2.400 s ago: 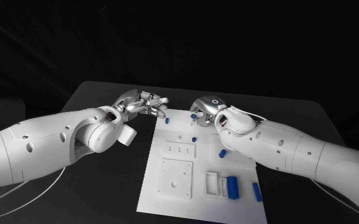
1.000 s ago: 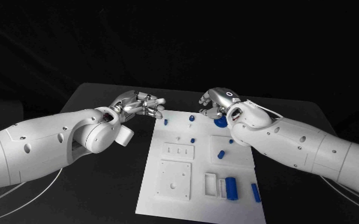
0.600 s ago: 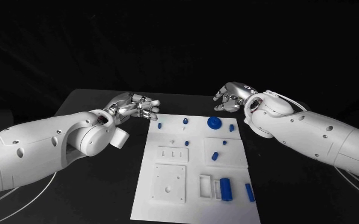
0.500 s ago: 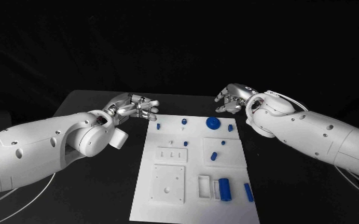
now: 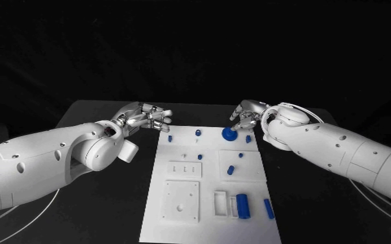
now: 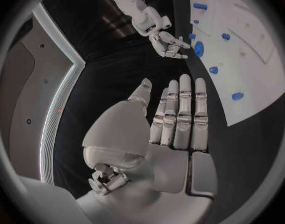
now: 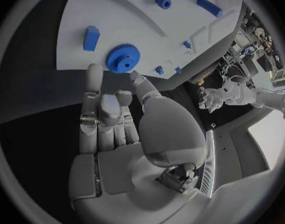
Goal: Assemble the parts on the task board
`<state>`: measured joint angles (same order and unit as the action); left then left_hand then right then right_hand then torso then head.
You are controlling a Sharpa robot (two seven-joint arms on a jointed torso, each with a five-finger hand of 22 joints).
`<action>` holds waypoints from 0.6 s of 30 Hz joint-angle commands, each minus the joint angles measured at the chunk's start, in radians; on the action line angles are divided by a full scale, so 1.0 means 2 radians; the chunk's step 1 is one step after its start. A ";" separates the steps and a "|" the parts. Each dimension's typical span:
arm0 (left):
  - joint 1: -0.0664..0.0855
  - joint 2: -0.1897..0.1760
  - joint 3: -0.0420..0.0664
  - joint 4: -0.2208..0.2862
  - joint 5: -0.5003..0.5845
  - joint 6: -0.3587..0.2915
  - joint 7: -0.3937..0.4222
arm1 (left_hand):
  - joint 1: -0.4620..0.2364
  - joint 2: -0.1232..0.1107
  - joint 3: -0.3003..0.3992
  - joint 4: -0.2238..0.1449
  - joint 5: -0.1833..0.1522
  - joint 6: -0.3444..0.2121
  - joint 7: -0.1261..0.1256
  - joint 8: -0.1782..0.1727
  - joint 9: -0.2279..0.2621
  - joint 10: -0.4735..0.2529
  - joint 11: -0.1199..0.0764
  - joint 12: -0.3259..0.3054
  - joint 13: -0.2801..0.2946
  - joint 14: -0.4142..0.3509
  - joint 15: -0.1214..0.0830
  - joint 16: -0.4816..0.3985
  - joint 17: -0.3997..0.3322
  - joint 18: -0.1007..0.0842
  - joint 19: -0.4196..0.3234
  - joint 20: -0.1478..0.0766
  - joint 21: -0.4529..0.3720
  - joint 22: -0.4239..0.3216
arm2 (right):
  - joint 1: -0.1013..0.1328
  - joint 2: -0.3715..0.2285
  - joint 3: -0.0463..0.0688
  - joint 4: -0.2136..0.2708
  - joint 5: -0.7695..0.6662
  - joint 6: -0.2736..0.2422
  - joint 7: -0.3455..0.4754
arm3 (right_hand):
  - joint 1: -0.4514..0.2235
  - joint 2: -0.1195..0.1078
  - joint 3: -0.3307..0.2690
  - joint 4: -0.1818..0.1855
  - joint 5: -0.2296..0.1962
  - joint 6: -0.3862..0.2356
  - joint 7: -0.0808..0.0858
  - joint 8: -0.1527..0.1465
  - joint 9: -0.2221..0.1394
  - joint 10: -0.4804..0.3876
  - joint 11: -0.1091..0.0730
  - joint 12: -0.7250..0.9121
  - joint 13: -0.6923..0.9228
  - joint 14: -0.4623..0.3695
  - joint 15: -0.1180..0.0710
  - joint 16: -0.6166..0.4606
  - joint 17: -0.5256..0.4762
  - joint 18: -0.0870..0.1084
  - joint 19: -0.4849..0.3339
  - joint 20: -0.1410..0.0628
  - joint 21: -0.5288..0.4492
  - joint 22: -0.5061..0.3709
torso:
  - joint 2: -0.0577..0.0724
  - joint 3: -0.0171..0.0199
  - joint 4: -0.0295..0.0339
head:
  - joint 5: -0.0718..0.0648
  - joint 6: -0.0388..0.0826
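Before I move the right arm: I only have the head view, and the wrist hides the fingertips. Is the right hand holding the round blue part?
Observer: No. The right wrist view shows the right hand holding nothing. The gear lies on the task board just past its fingertips, apparently untouched.
Operator: Gear? It looks like a plain disc to me.
Observer: The right wrist view shows teeth around its rim and a hole in its middle.
Operator: And the left hand?
Observer: The left wrist view shows the left hand flat, fingers straight, nothing in it.
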<state>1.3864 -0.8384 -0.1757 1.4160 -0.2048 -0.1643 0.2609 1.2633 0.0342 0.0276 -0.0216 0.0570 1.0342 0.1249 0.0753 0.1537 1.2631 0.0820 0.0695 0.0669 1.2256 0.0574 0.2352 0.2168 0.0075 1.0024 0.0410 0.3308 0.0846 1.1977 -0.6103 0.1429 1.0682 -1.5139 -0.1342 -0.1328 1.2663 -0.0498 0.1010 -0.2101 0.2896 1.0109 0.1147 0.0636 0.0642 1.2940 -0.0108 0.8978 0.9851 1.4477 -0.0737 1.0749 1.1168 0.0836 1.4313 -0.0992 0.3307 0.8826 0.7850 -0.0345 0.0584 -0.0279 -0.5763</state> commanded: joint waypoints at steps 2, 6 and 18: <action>0.000 0.001 0.000 0.002 -0.001 0.011 0.007 | 0.006 0.000 0.000 -0.002 -0.001 -0.001 0.000 -0.002 0.000 -0.003 0.000 -0.002 -0.001 0.003 0.001 -0.002 0.000 0.005 0.003 -0.001 -0.002 -0.001 | -0.007 0.010 -0.001 -0.013 0.001 0.022 0.007 | 0.000 0.000 0.000 -0.003 0.000 -0.004 -0.001 -0.001 0.000 0.000 0.001 -0.002 0.001 0.003 0.000 -0.003 0.003 0.005 0.001 0.004 -0.004 0.005 | 0.001 -0.0001 0.0026 | 0.001 -0.001; 0.000 0.001 0.000 0.002 -0.001 0.010 0.006 | 0.006 0.000 0.000 -0.002 -0.001 -0.001 0.000 -0.002 0.000 -0.003 0.000 -0.002 -0.001 0.003 0.001 -0.002 0.000 0.005 0.003 -0.001 -0.002 -0.001 | -0.012 0.017 -0.002 -0.019 -0.002 0.021 0.010 | -0.001 0.001 -0.001 -0.002 0.000 -0.014 0.000 -0.001 -0.001 -0.002 0.002 -0.006 -0.002 0.003 0.000 -0.006 0.002 0.005 0.001 0.004 -0.008 0.006 | 0.002 0.0001 0.0041 | 0.001 -0.001; 0.000 0.000 0.000 0.002 -0.001 0.009 0.006 | 0.005 0.001 0.000 -0.003 -0.001 -0.001 0.000 -0.002 -0.001 -0.003 0.000 -0.002 -0.001 0.003 0.001 -0.002 0.001 0.005 0.003 -0.001 -0.002 -0.001 | -0.017 0.017 -0.003 -0.018 -0.007 0.020 0.012 | -0.001 0.002 -0.011 0.003 0.003 -0.012 0.000 -0.001 0.000 -0.002 0.002 -0.008 -0.003 0.004 0.000 -0.009 0.004 0.005 0.004 0.004 -0.016 0.011 | 0.002 0.0009 0.0026 | 0.002 -0.005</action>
<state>1.3862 -0.8387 -0.1762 1.4175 -0.2048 -0.1625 0.2605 1.2633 0.0342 0.0277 -0.0216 0.0570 1.0342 0.1249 0.0753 0.1537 1.2631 0.0821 0.0696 0.0668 1.2256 0.0574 0.2352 0.2166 0.0075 1.0025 0.0410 0.3308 0.0846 1.1659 -0.5740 0.1385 1.0299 -1.5163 -0.1082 -0.1162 1.2663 -0.0498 0.0841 -0.2043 0.2897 0.9788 0.1148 0.0627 0.0616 1.2942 -0.0110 0.8849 0.9795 1.4507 -0.0767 1.0599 1.1247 0.0842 1.4381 -0.0925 0.3013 0.9044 0.7894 -0.0337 0.0655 -0.0232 -0.5860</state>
